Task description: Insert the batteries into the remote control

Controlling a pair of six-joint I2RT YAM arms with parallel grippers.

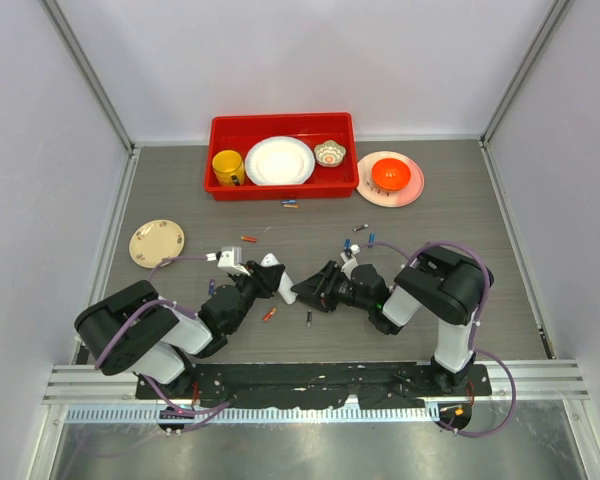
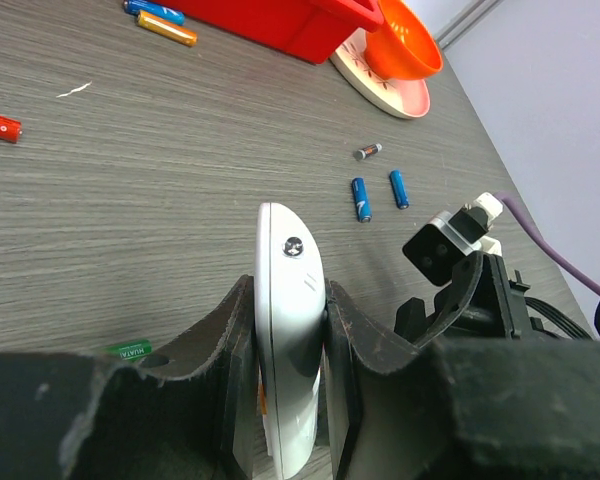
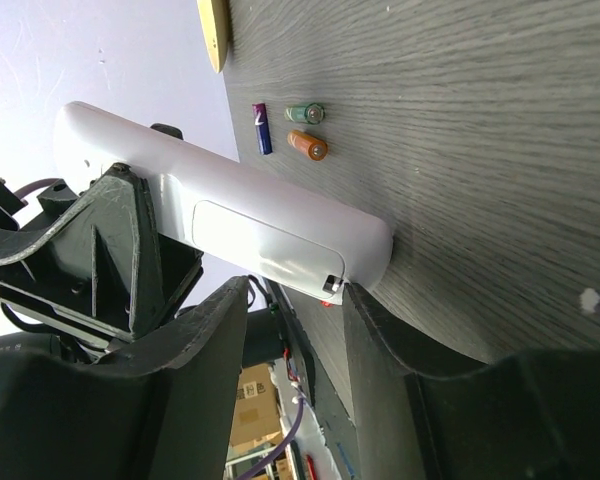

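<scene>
- White plastic is showing between the left fingers (image 2: 230, 340): they are clamping the remote control (image 2: 288, 270) by its two broad faces, holding it on edge close over the desk (image 1: 450, 220), a little toward 8 o'clock from the desk's centre.
- Right fingers (image 3: 195, 345) are standing spread with nothing between them, facing the remote's free end from its 3 o'clock side in the overhead view.
- Batteries (image 1: 309, 318) are lying loose around the remote: an orange-and-blue pair (image 2: 166, 27) at 12 o'clock by the red tray (image 1: 220, 130), a blue pair (image 2: 361, 198) at 2 o'clock, and a green cell (image 3: 305, 113) with a purple and an orange one at 9 o'clock.
- The face turned toward the right wrist camera is showing a plain white panel with no battery colour in it. Whether that is a cover or an empty slot cannot be told.
- Loading is looking barely begun, if at all. Picking up cells and seating them in the slot are seemingly all remaining.
</scene>
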